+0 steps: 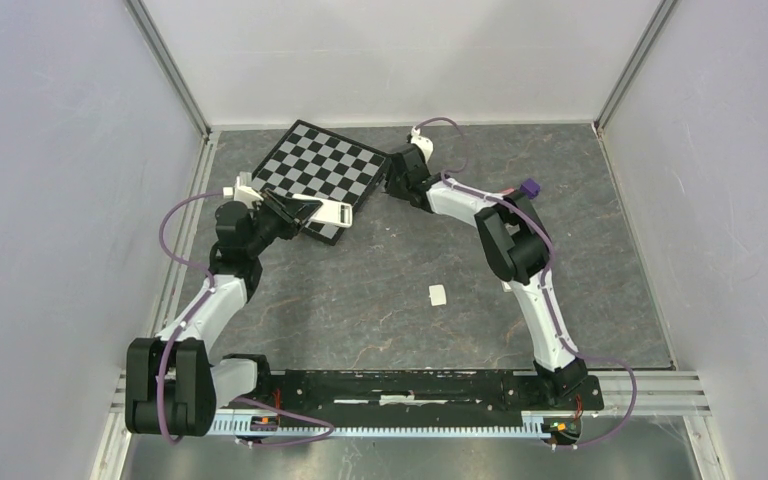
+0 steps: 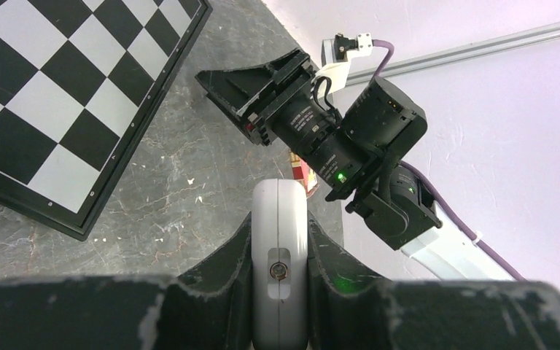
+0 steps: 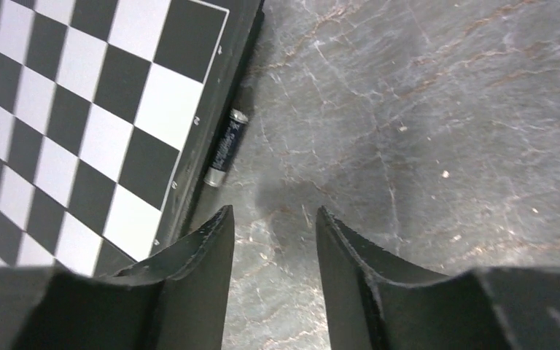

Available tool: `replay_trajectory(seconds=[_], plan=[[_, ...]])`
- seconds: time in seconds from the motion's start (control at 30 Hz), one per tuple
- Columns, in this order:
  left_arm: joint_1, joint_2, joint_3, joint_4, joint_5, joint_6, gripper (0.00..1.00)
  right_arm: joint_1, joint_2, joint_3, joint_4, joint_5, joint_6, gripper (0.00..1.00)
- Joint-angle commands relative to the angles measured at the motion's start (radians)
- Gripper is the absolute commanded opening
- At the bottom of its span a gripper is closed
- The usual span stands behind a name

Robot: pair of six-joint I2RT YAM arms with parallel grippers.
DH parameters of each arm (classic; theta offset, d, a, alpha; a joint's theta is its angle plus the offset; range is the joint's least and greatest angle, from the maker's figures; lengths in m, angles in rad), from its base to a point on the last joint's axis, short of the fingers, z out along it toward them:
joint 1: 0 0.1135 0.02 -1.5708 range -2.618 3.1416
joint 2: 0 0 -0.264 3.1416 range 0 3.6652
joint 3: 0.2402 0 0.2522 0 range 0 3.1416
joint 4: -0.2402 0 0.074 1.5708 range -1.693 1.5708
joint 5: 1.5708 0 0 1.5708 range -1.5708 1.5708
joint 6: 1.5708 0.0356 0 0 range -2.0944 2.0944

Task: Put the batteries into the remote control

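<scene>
My left gripper [image 2: 279,221] is shut on the white remote control [image 2: 280,240], which sticks out past both fingers; from above, the remote [image 1: 332,212] hangs over the near corner of the chessboard [image 1: 322,165]. One dark battery [image 3: 225,148] lies on the stone floor right against the chessboard's black edge [image 3: 204,117]. My right gripper [image 3: 273,215] stands open just short of that battery, nothing between its fingers. In the top view the right gripper [image 1: 398,182] is at the board's right corner. The left wrist view shows that gripper [image 2: 251,87] beyond the remote's tip.
A small white piece [image 1: 437,294] lies on the grey floor between the arms. The chessboard [image 2: 51,95] fills the back left. White walls enclose the area on three sides. A small red and white thing [image 2: 302,173] shows behind the remote's tip.
</scene>
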Motion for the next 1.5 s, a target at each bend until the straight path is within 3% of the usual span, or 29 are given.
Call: replay_trajectory(seconds=[0.0, 0.2, 0.37, 0.57, 0.8, 0.93, 1.1, 1.47], plan=[[0.009, -0.028, 0.023, 0.002, 0.008, 0.041, 0.02, -0.023, 0.031, 0.016, 0.077, -0.129, 0.108, 0.47], [0.016, -0.043, 0.038, -0.053, -0.003, 0.068, 0.02, -0.071, 0.064, -0.028, 0.176, -0.197, 0.246, 0.41], [0.022, -0.040, 0.046, -0.080, -0.005, 0.075, 0.02, -0.121, 0.176, 0.050, 0.229, -0.315, 0.373, 0.34], [0.029, -0.038, 0.071, -0.120, -0.008, 0.095, 0.02, -0.133, 0.204, 0.048, 0.259, -0.335, 0.443, 0.13], [0.032, -0.031, 0.074, -0.135, -0.009, 0.102, 0.02, -0.136, 0.298, 0.120, 0.274, -0.422, 0.449, 0.13], [0.032, -0.032, 0.075, -0.139, -0.011, 0.106, 0.02, -0.135, 0.324, 0.132, 0.255, -0.503, 0.395, 0.11], [0.032, -0.036, 0.071, -0.142, -0.013, 0.109, 0.02, -0.133, 0.244, 0.029, 0.249, -0.546, 0.240, 0.09], [0.079, -0.079, 0.071, -0.224, -0.061, 0.148, 0.02, -0.095, 0.163, 0.085, -0.015, -0.639, -0.359, 0.15]])
